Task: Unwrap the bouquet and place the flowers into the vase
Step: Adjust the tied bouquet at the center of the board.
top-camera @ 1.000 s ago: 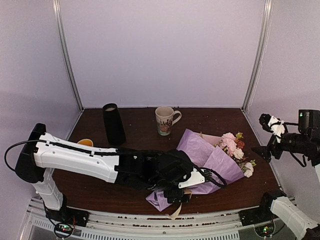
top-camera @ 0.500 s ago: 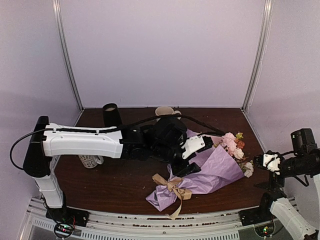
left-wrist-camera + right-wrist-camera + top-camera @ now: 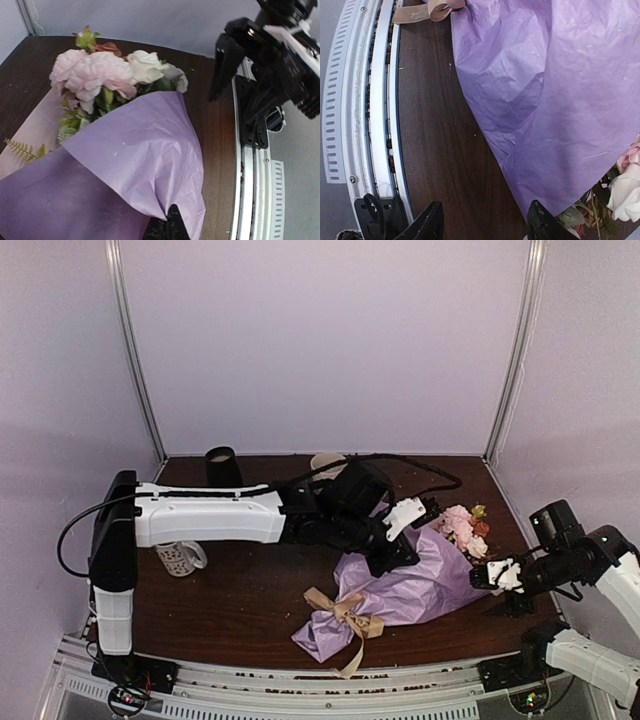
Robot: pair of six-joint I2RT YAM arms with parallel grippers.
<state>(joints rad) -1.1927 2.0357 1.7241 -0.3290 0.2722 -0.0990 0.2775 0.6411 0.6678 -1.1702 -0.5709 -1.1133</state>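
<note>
A bouquet (image 3: 400,595) lies on its side across the near right part of a dark wooden table (image 3: 230,610), its tied end pointing to the near edge and its flowers (image 3: 100,75) spilling out toward the far right. The left arm reaches across from the left, its left gripper (image 3: 167,227) pressed shut at the folded edge of the lilac paper (image 3: 130,150), a spot that looks chosen for peeling the sheet back from the blooms (whether a fold is truly caught between the tips cannot be told from the wrist view). From the right, the right gripper (image 3: 485,222) hovers low beside the paper's near edge with its fingers apart and nothing between them, apparently lined up to steady or take the wrapping from the other side. The tan ribbon bow (image 3: 340,612) is knotted around the stems, so the unwrapping appears barely begun, and the paper is unlikely to come free while that knot holds. The vase (image 3: 222,462) stands upright at the far left of the table, partly hidden behind the left arm and well apart from the bouquet. A patterned mug (image 3: 180,558) sits near the left arm's base.
</note>
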